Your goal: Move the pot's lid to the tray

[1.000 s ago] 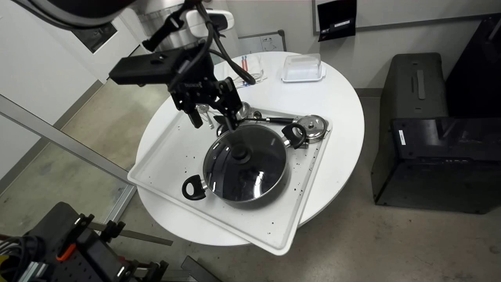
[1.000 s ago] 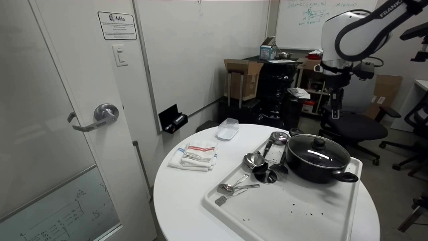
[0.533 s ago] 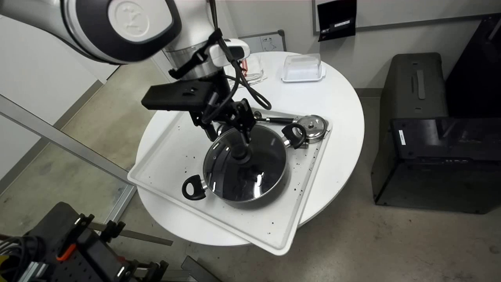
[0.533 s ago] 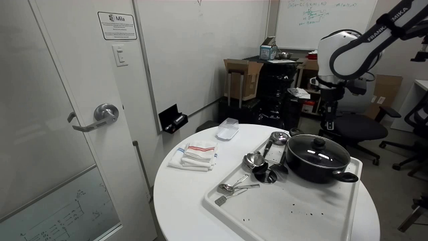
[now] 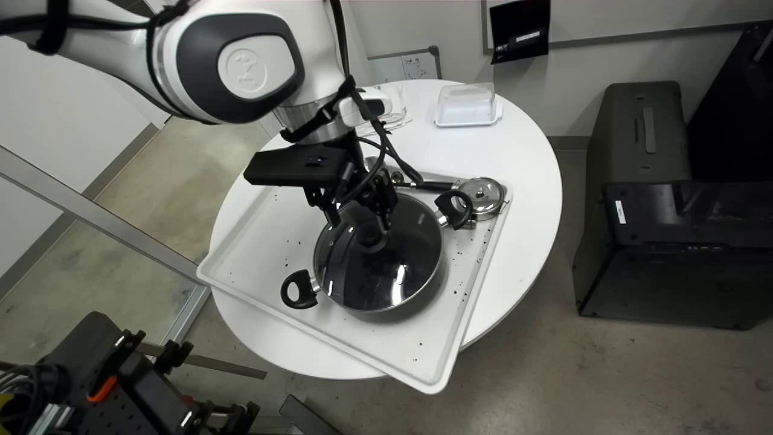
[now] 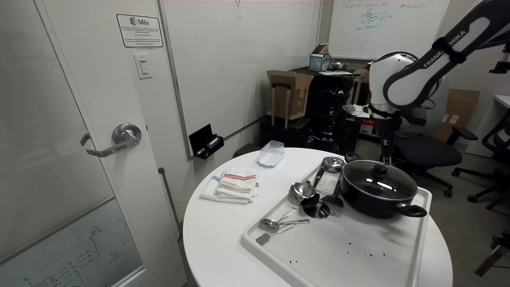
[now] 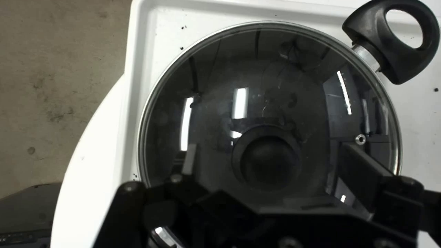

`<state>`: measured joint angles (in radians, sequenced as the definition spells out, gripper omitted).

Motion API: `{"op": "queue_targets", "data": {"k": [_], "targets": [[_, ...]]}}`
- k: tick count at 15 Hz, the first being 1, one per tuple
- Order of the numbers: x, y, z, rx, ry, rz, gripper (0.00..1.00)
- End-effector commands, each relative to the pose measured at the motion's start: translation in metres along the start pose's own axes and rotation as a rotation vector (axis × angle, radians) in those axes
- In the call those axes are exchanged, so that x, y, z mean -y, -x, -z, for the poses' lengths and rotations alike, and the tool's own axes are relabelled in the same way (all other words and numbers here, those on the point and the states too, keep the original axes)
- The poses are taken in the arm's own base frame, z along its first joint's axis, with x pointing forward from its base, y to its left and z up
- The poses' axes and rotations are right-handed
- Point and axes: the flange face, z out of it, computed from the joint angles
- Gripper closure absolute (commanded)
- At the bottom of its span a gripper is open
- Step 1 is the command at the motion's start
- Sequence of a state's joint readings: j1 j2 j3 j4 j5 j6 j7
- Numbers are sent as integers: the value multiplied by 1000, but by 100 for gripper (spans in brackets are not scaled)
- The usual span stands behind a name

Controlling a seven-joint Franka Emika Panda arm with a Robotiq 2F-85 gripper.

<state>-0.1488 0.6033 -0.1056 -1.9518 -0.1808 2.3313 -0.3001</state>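
Observation:
The black pot (image 6: 366, 204) stands upright on the white tray (image 6: 318, 255), its side handles sticking out. The see-through lid (image 5: 392, 278) sits on the pot, and also shows in an exterior view (image 6: 392, 187). Its dark knob (image 7: 270, 163) is in the middle. My gripper (image 7: 274, 158) is open and empty over the lid. In the wrist view the knob lies between the two spread fingers, with room on both sides. In an exterior view the gripper (image 5: 359, 226) is just over the knob. I cannot tell the height of the fingertips above the lid.
A ladle (image 6: 303, 191), a spatula (image 6: 334, 200) and small utensils (image 6: 279, 225) lie along one tray edge. A small metal lidded pan (image 5: 481, 194) is beside a pot handle. Folded towels (image 6: 237, 185) and a see-through box (image 5: 468, 106) are on the round table (image 5: 519, 151).
My gripper has come down and across toward the lid's knob, fingers still apart. The pot, lid and tray have not moved.

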Motion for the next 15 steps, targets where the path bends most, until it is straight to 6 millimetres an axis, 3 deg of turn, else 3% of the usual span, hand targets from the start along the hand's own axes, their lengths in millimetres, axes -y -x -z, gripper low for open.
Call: {"op": "queue_targets", "data": {"k": [1,11,12,15], "targets": [[-1,-14,-13,0,16,31,0],[-1,-24,-39,24,17,39,0],[-1,-24,-40,25,17,41,25],[-2,-24,-41,26,15,43,42]]}}
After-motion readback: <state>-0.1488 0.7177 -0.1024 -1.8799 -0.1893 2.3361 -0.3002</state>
